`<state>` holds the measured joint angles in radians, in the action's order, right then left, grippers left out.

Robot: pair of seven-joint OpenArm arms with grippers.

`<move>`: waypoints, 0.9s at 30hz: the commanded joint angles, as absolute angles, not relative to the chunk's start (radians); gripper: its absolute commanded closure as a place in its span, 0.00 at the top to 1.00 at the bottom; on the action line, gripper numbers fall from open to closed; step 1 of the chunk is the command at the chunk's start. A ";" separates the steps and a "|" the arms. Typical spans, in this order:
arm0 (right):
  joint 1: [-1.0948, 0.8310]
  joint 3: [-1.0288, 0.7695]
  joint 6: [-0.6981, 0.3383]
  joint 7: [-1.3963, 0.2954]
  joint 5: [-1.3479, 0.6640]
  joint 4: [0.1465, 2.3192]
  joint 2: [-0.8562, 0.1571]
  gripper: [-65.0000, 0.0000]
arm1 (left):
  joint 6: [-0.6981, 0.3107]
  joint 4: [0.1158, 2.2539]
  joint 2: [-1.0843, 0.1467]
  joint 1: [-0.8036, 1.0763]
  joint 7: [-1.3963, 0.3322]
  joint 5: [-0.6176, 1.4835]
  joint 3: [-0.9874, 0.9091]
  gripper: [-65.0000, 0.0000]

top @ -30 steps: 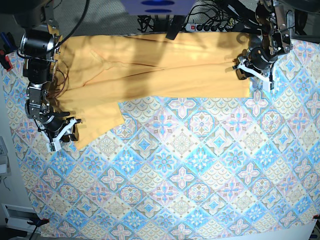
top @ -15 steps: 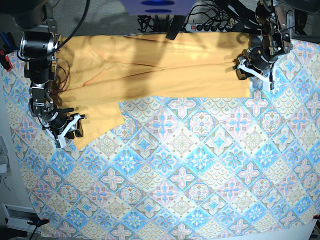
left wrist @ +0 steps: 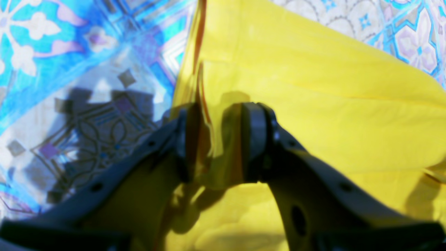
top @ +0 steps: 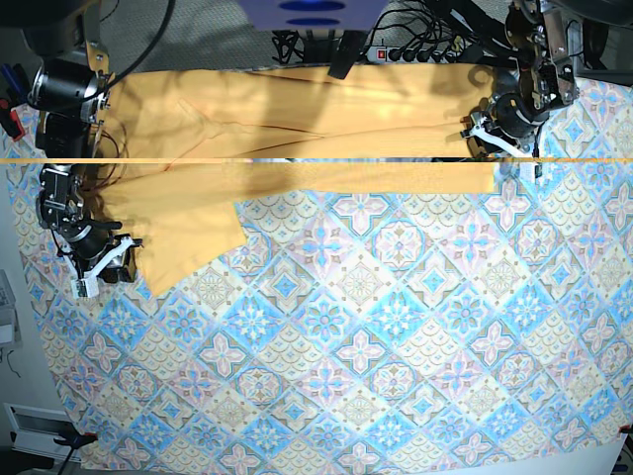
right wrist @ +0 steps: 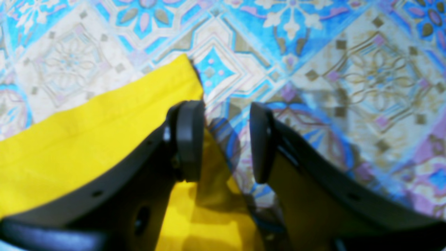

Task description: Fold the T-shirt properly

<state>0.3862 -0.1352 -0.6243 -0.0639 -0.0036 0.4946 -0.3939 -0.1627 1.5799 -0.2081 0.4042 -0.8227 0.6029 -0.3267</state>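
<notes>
The yellow-orange T-shirt [top: 297, 129] lies in a long band across the far side of the table, with one flap hanging down at the left. In the base view my left gripper [top: 499, 139] sits at the band's right end. The left wrist view shows my left gripper [left wrist: 221, 139] part open over a raised fold of the T-shirt [left wrist: 313, 104]. My right gripper [top: 99, 265] stands just left of the flap. In the right wrist view my right gripper [right wrist: 226, 139] is open with only tablecloth in the gap, and the T-shirt's corner [right wrist: 87, 139] lies beside its left finger.
A blue-and-pink tile-patterned tablecloth [top: 376, 327] covers the table. A power strip with cables [top: 406, 51] lies behind the shirt. The table's left edge runs close to my right arm.
My right gripper has drawn back to the left, off the flap's edge. The left gripper has stayed in place at the shirt's right end.
</notes>
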 commanded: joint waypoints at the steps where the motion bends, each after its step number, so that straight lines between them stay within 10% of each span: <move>1: 0.406 -0.116 -0.628 -0.044 -0.013 0.490 -0.412 0.34 | -0.165 1.589 -0.217 0.403 -0.817 0.605 -0.334 0.31; 27: 0.321 -0.107 -0.630 -0.050 -0.019 0.679 -0.398 0.34 | -0.165 1.589 -0.217 0.400 -0.817 0.601 -0.331 0.31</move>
<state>0.2962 -0.1051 -0.6243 -0.0776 -0.0036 0.6651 -0.3870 -0.1627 1.5787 -0.2077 0.4011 -0.8227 0.6022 -0.3275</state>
